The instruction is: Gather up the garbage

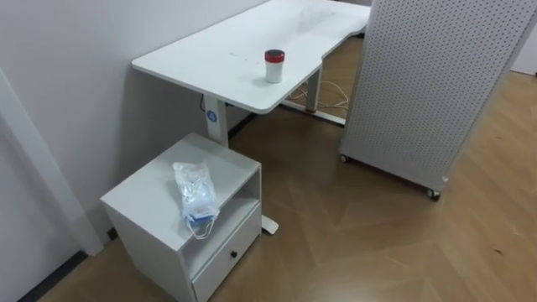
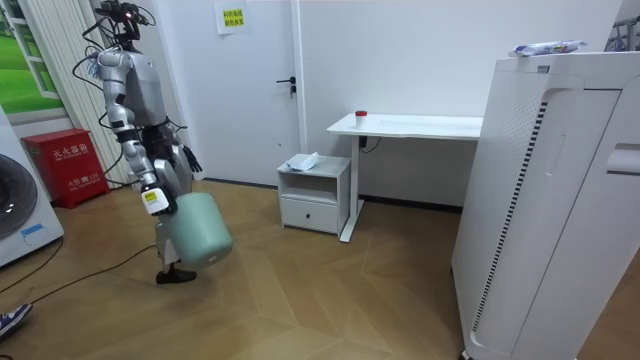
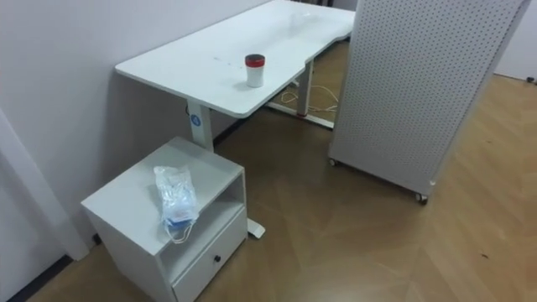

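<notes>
A: Nearest thing?
B: White cabinet [image 1: 151,197], low left in the eye views, against the wall. Open shelf up top, one drawer under it.

A: Garbage?
B: Clear plastic bag [image 1: 195,195], crumpled, lay on the cabinet top by the near right edge. A blue face mask [image 1: 200,220] sat at its near end, with an ear loop drooping over the edge. No hand was touching it.

A: Hands?
B: In the room view the robot stood at the room view's left on the wood floor [image 2: 330,300], well apart from the cabinet and facing toward it. A pale green bin [image 2: 198,230] hung tilted at its right hand [image 2: 153,199], low by the leg. Couldn't tell how that hand gripped it. Left hand [image 2: 187,158] was at the waist, open.

A: Farther out?
B: White desk [image 1: 210,54] beyond the cabinet, running away along the wall. A small white jar [image 1: 274,65] with a red lid stood upright near its right edge. Right of the desk, a white perforated panel [image 1: 428,84] on casters stood upright.
</notes>
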